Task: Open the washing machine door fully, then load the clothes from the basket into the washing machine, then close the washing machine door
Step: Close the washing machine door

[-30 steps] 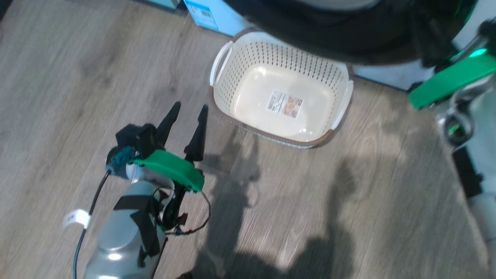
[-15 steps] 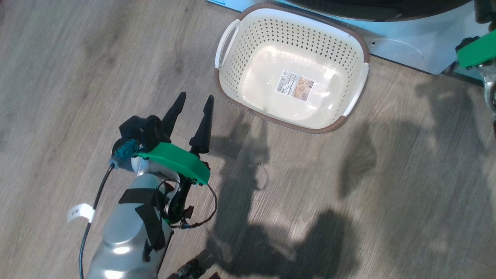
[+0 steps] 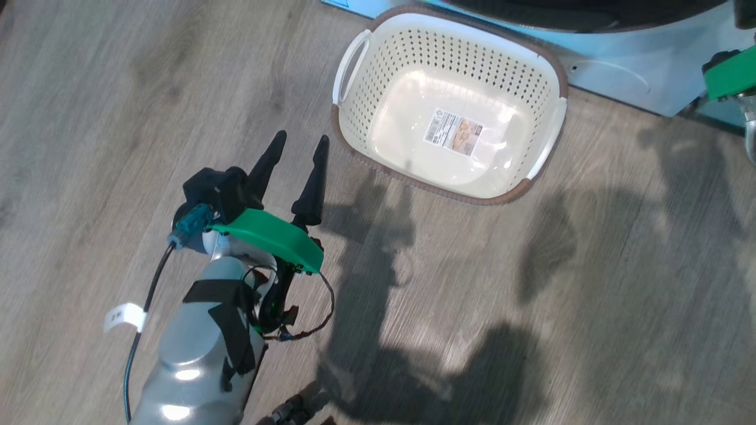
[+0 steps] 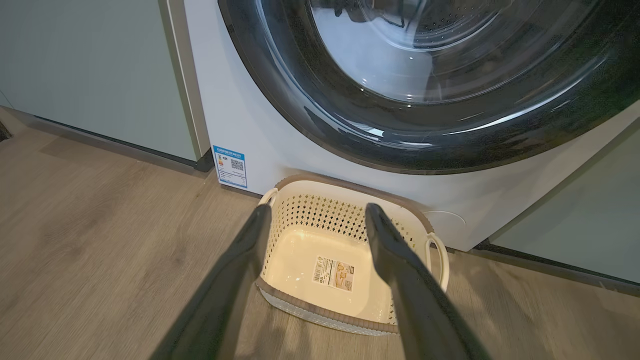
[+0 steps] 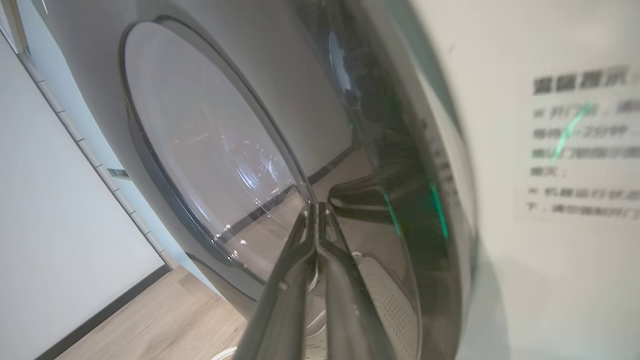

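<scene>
The basket (image 3: 534, 56) stands on the floor against the washing machine (image 4: 240, 115), holding nothing but its label sticker; the clothes are out of view. My left gripper (image 3: 300, 139) hovers open and empty a little short of the basket's near left corner, and in the left wrist view its fingers (image 4: 250, 250) frame the basket (image 4: 300, 260). The washing machine door (image 4: 450, 135) lies flat against the machine's front. My right gripper (image 5: 317, 207) is shut on nothing, its tips close against the door's glossy black ring (image 5: 400, 165); whether they touch it I cannot tell.
Pale teal cabinet panels (image 4: 90, 75) flank the machine on both sides. A small blue label (image 4: 230, 166) sits low on its front. Wood floor (image 3: 531, 307) spreads around the basket. My right arm's green cover (image 3: 729, 74) shows at the head view's right edge.
The head camera has shifted, so the basket and the machine sit higher in its picture. My left gripper stays open at the same spot by the basket.
</scene>
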You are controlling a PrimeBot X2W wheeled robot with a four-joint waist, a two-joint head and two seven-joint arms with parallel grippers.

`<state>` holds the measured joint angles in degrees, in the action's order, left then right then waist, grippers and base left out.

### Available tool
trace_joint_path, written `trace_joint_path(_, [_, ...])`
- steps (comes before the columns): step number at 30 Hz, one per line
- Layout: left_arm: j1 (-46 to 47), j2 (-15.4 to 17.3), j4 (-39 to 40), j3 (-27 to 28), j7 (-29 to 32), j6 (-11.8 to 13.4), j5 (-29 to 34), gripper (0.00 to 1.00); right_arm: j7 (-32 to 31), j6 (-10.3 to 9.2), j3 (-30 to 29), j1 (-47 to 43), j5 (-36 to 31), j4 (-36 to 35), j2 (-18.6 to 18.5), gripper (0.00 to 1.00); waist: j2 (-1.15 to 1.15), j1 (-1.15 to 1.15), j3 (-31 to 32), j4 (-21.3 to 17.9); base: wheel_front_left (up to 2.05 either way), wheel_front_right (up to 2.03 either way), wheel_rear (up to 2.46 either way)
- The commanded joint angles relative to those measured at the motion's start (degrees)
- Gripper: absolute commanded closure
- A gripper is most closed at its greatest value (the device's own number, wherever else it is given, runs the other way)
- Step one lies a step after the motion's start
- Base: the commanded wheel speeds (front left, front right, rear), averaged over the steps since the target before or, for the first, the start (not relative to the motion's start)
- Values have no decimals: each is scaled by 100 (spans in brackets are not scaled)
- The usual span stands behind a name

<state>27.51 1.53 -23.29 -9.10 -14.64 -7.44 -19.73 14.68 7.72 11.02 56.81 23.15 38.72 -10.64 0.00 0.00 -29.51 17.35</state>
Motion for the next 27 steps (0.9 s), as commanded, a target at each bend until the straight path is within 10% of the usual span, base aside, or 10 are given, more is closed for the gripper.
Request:
trace_joint_path(1, [21, 136, 118, 240, -36, -4, -17, 0, 32, -23, 57, -2, 4, -229, 92, 100, 0, 0, 96, -12, 0, 0, 0])
trace_joint_path(22, [-397, 768, -332, 297, -36, -4, 152, 0, 32, -23, 1023, -2317, 365, -621, 724, 100, 0, 0, 2121, -515, 0, 0, 0])
trace_joint_path(23, [-434, 831, -366, 274, -36, -4, 107, 0, 32, -23, 1021, -2451, 364, -664, 736, 96, 0, 0, 2233, -566, 0, 0, 0])
trace_joint_path(26, [-542, 1033, -471, 248, -36, -4, -29, 0, 32, -23, 991, -2847, 296, -764, 756, 10, 0, 0, 2543, -721, 0, 0, 0])
trace_joint_path(27, [-581, 1098, -483, 249, -36, -4, -65, 0, 32, -23, 948, -2971, 293, -783, 761, 0, 0, 0, 2635, -778, 0, 0, 0])
